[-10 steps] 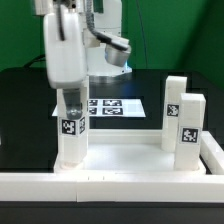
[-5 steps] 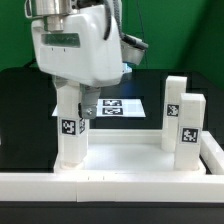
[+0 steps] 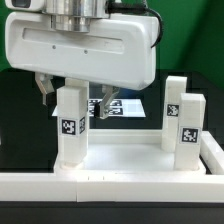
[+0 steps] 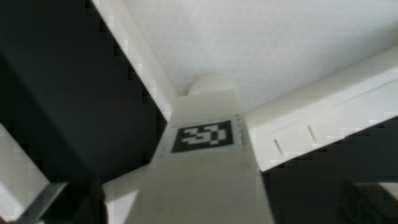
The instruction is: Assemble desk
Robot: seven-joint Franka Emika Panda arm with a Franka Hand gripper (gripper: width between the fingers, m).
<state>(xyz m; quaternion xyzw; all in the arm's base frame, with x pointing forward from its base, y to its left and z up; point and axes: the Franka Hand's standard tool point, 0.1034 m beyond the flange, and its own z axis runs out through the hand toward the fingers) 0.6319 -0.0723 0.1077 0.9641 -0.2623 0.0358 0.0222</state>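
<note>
- Up close, the wrist view shows one leg (image 4: 199, 140) end-on, its black-and-white tag (image 4: 206, 135) facing the camera, with the slab (image 4: 267, 50) stretching away behind it; the exterior view shows neither that near face angle nor the slab's flat surface so plainly.
- Only the exterior view shows the whole layout: the gripper (image 3: 78, 100) hangs low under the big white arm body, its two fingers (image 3: 44, 92) standing apart on either side of the upright leg (image 3: 70, 125), not pressing it as far as can be seen.
- That leg stands on the slab (image 3: 130, 155), directly below the gripper, at 6 o'clock from it.
- Two further legs (image 3: 191, 130) stand upright at about 3 o'clock from the gripper, well apart from it, one just beside the other.
- The marker board (image 3: 125, 106) lies flat on the black table (image 3: 20, 110) beyond the slab, partly hidden by the arm.
- A white border rail (image 3: 110, 184) runs along the front.
</note>
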